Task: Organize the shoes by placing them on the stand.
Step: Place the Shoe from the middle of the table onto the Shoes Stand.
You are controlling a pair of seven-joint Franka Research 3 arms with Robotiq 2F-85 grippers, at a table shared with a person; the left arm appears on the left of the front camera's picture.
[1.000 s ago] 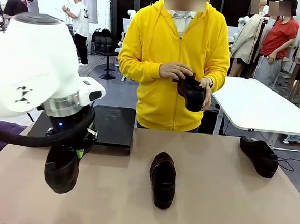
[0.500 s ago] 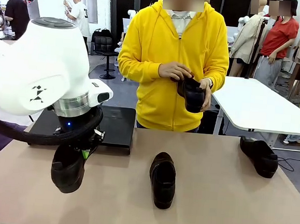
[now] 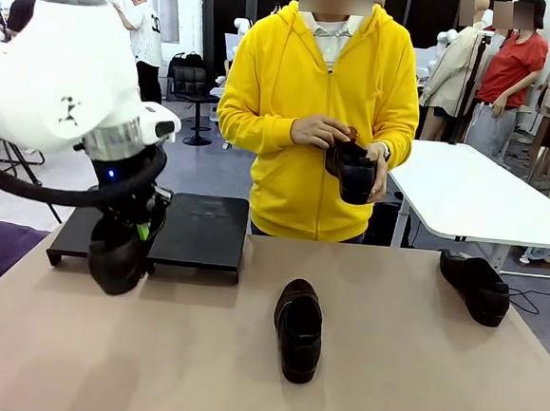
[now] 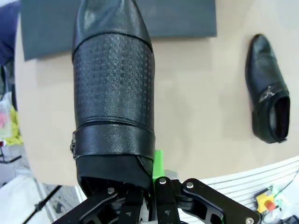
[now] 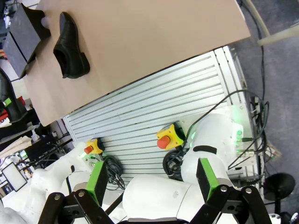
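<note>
My left gripper (image 3: 142, 226) is shut on the heel end of a black loafer (image 3: 116, 255), which hangs toe-down just over the front left edge of the black stand (image 3: 202, 228). In the left wrist view that shoe (image 4: 114, 93) runs up from my gripper (image 4: 150, 189), its toe over the stand (image 4: 187, 18). A second shoe (image 3: 299, 329) lies mid-table. A third shoe (image 3: 475, 286) lies at the right edge. The person in a yellow hoodie holds a fourth shoe (image 3: 354, 172) in both hands. My right gripper (image 5: 152, 182) is open, off the table's near side.
The tan table (image 3: 385, 386) has bare room between the shoes and in front of the stand. A white table (image 3: 476, 197) stands behind at the right. Below my right gripper are the robot's base (image 5: 159, 198) and a slatted panel (image 5: 154, 112).
My left arm has lifted and carried the held shoe away from the near table edge toward the stand. The person's hands and the other shoes have stayed put.
</note>
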